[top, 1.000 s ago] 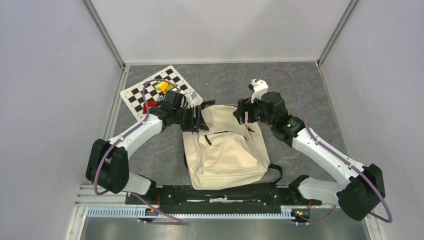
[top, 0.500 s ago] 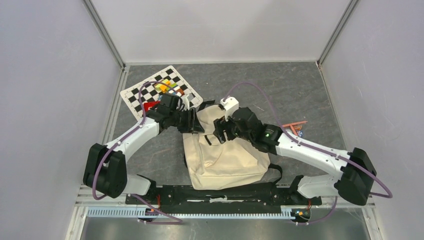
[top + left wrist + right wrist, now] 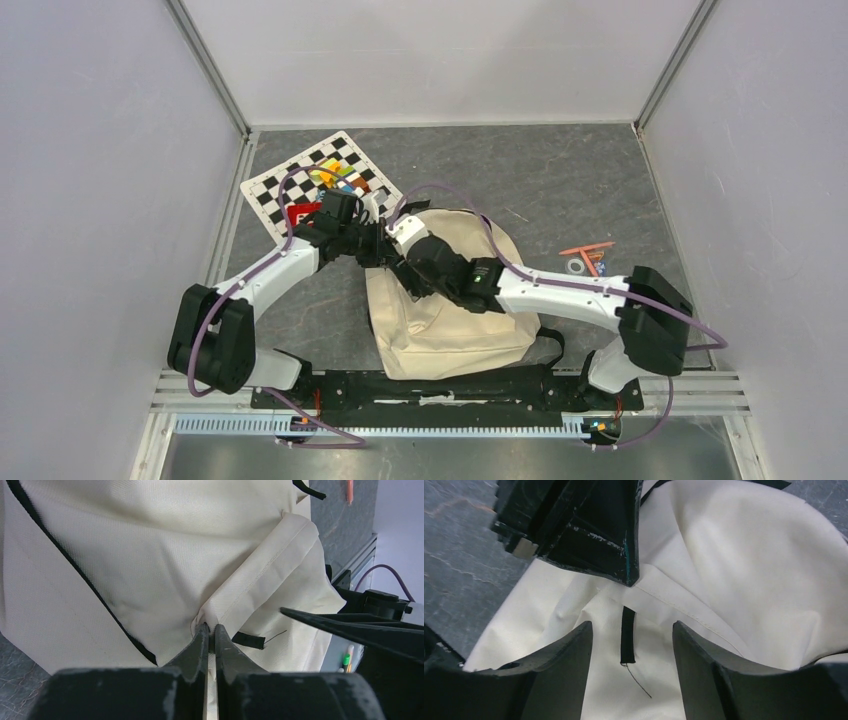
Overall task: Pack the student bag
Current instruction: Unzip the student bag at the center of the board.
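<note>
The student bag is a cream canvas backpack with black trim, lying flat in front of the arm bases. At its upper left corner my left gripper is shut, its jaws pinching a raised fold of the cream fabric. My right gripper has reached across the bag to the same corner. It is open, its fingers straddling a short black zipper tab with a loose thread, without touching it. The same tab shows just right of the left jaws. The bag's inside is hidden.
A checkerboard sheet lies at the back left with colourful items and a red object on it. Orange sticks and a small ring lie right of the bag. Grey walls close in both sides and the back.
My right arm has swung left across the bag to the left gripper's corner, its jaws narrowing a little. My left gripper has closed onto the fabric fold.
</note>
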Robot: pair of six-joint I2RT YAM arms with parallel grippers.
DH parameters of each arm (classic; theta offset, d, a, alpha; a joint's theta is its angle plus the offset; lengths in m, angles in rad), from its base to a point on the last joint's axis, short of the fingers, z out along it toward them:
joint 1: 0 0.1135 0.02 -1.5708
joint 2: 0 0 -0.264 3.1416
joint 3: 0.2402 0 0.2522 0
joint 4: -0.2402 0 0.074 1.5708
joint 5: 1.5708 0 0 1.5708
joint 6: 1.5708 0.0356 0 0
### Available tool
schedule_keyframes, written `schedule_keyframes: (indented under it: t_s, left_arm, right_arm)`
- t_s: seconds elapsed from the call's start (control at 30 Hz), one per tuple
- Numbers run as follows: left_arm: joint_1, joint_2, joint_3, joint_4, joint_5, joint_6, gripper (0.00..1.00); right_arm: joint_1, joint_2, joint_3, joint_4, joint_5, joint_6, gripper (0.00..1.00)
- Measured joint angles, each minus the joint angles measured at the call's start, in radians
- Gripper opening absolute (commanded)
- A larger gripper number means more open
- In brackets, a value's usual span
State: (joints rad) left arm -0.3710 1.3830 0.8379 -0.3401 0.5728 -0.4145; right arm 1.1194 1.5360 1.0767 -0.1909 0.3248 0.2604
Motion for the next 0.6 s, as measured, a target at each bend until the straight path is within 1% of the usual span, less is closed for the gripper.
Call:
schedule_keyframes:
  t_s: [0.03,0.13,0.27,0.33,0.47,0.6]
  left_arm:
    - [0.001,0.000,0.000,0.002,0.005,0.000,0.02]
    - [0.003,0.000,-0.001,0.006,0.009,0.000,0.02]
    - [0.005,0.000,-0.004,0.008,0.012,0.000,0.02]
    - [0.006,0.000,-0.006,0.011,0.013,0.000,0.02]
    - [0.011,0.000,-0.007,0.013,0.014,0.000,0.02]
    - [0.015,0.000,-0.008,0.015,0.016,0.000,0.02]
  right_arm:
    - [0.006,0.021,0.007,-0.002,0.013,-0.003,0.60]
    - [0.018,0.080,0.028,-0.019,0.043,-0.008,0.56]
    - [0.020,0.113,0.032,-0.029,0.073,-0.013,0.48]
    - [0.020,0.119,0.032,-0.030,0.085,-0.015,0.42]
    - [0.020,0.137,0.032,-0.029,0.116,-0.022,0.24]
    - [0.025,0.146,0.032,-0.020,0.132,-0.023,0.17]
